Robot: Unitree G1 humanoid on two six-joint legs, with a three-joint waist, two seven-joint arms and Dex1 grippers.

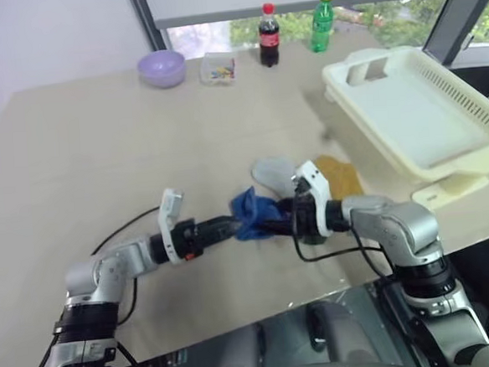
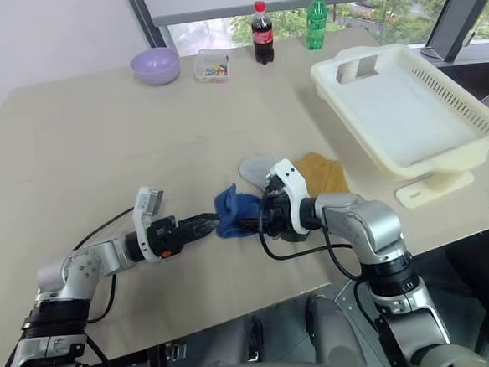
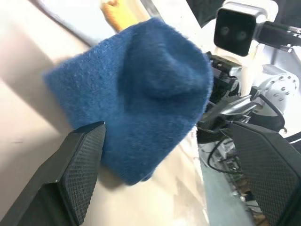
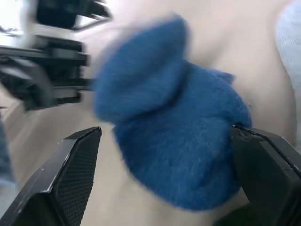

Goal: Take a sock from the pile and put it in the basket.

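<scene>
1. No readable writing anywhere; red label on the dark cola bottle [image 1: 268, 34] and label on the green bottle [image 1: 321, 20] at top centre too small to read.
2. Small clear box [image 1: 218, 68] beside the lilac bowl [image 1: 162, 67], upper left; contents a blur of colours.
3. Blue sock [image 1: 253, 213] at frame centre, between the 2 grippers, on the table [image 1: 100, 152].
4. Left gripper [image 3: 164, 155] released, fingers spread wide, sock's edge between them, not pinched.
5. Right gripper [image 4: 164, 155] also spread wide, sock lying between its fingers; contact hard to judge.
6. Rest of the pile partly hidden behind the right wrist: grey sock [image 1: 273, 171], yellow sock [image 1: 341, 175].
7. Basket [image 1: 364, 91] at right, cut off by the frame edge.
</scene>
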